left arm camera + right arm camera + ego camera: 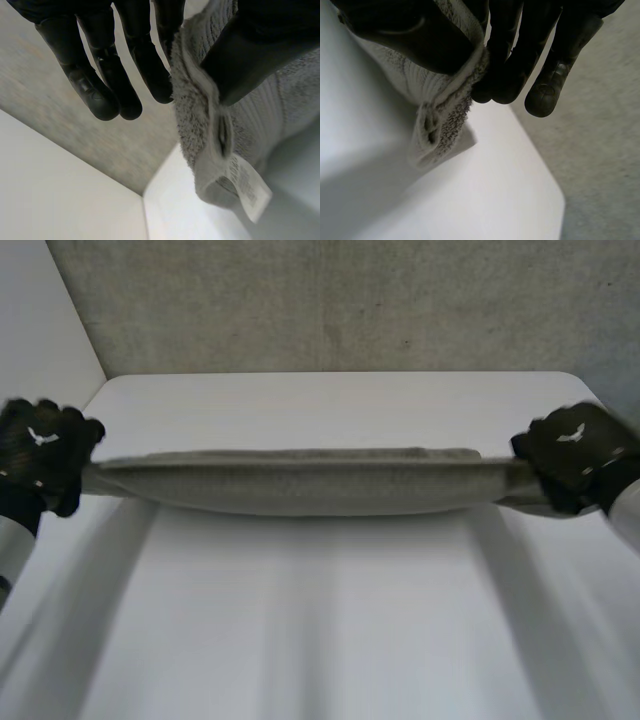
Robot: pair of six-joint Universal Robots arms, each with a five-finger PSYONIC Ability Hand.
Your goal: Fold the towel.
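One grey terry-cloth towel, two black robot hands and one white rectangular table. The towel is stretched into a long narrow band between the hands, held above the table and sagging slightly midway between them. The left hand pinches one end of the towel between its thumb and one finger, while its other fingers stay straight and free. The right hand pinches the opposite end between thumb and fingertips. One small white sewn-in label hangs from the hemmed corner just beyond the left thumb.
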